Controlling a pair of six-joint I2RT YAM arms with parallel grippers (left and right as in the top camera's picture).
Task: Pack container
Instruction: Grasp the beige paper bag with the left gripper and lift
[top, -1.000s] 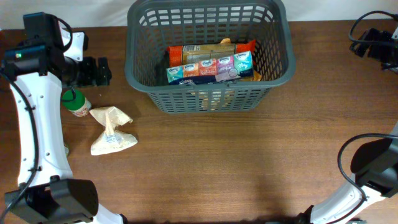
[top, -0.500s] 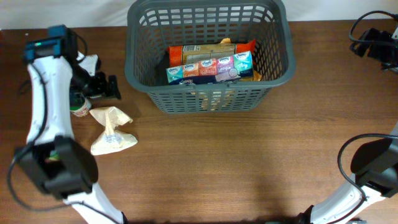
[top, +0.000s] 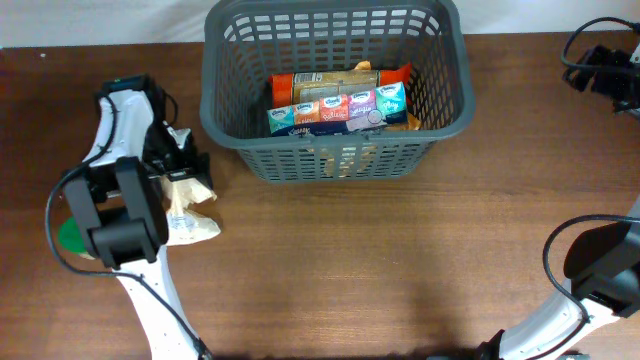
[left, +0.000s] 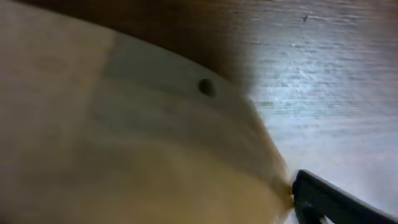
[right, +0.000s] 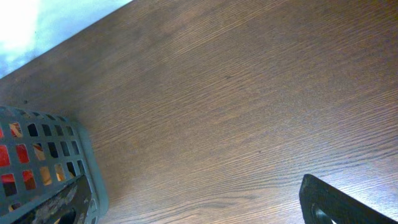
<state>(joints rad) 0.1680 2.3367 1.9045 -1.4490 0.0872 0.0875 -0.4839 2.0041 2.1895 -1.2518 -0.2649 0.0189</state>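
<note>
The container, a dark grey slotted basket (top: 335, 150), stands at the back centre and holds an orange packet and a row of small colourful packs (top: 338, 108). A crumpled beige paper bag (top: 195, 225) lies on the table left of the basket. My left gripper (top: 185, 165) is down on the bag's upper end. In the left wrist view the blurred beige bag (left: 155, 155) fills the left and lower part of the frame, with only one dark finger (left: 329, 199) showing, set wide, so the jaws look open. My right gripper (top: 605, 70) is open and empty at the far right; its wrist view shows the basket's corner (right: 37, 162).
A green shape (top: 70, 237) shows behind the left arm's lower link near the left table edge; I cannot tell what it is. Bare wooden table (top: 400, 270) lies in front of the basket and under the right gripper (right: 199, 208).
My left arm has swung right and toward the front, from beside the green-lidded jar down onto the beige bag. The jar no longer shows where it stood. The right arm has not moved.
</note>
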